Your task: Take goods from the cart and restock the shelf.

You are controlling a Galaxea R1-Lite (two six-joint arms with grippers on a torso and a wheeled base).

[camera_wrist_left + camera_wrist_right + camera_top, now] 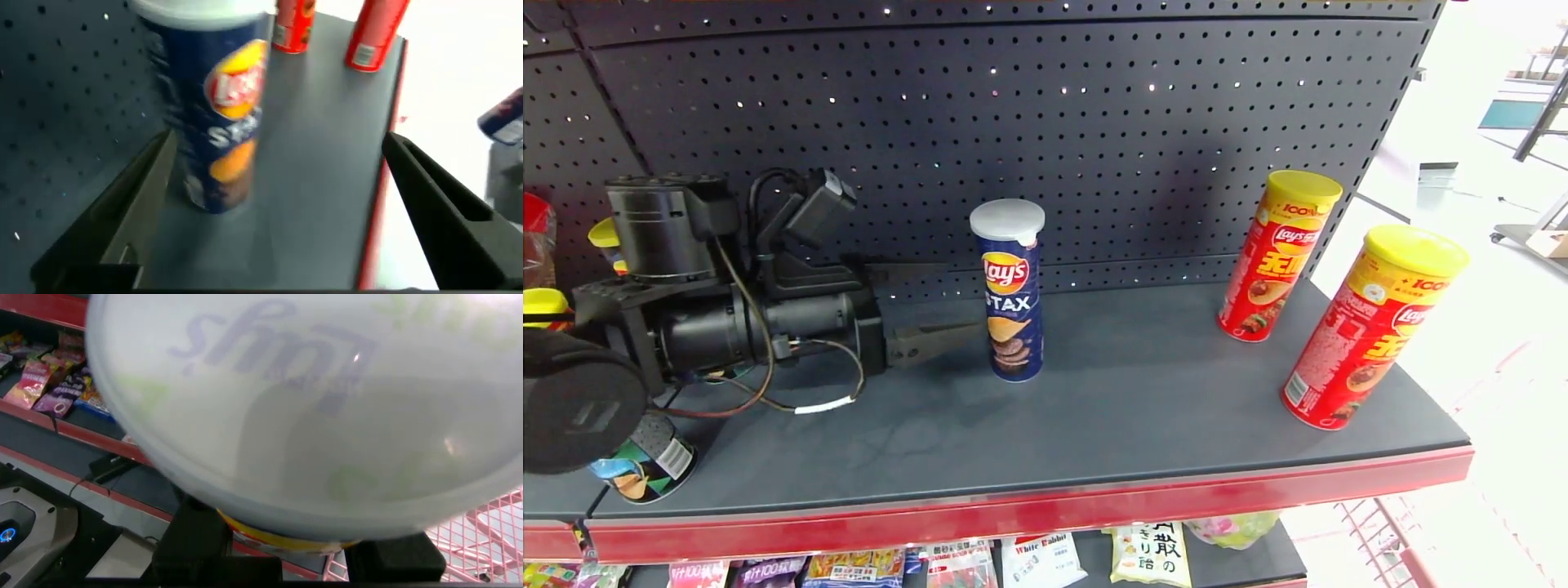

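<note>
1. Blue crisp can (pixel 1011 294): a round brand logo on its front, with a white word in capitals beneath.
2. Far red can (pixel 1278 257) and near red can (pixel 1372 327): each carries a logo, large yellow characters and a number under the yellow lid.
3. Colourful can (pixel 645 467) at the shelf's left end: a white barcode label.
4. White packet (pixel 1045 562) on the lower shelf: Latin lettering; the packet beside it (pixel 1150 554) has bold dark characters.
5. Clear lid (pixel 310 400) of the lidded can: faint lettering, upside down.

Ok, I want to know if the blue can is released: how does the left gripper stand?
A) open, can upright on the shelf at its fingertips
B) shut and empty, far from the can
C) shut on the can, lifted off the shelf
A: the left gripper is spread open and the blue can stands upright on the shelf by its tips.
</note>
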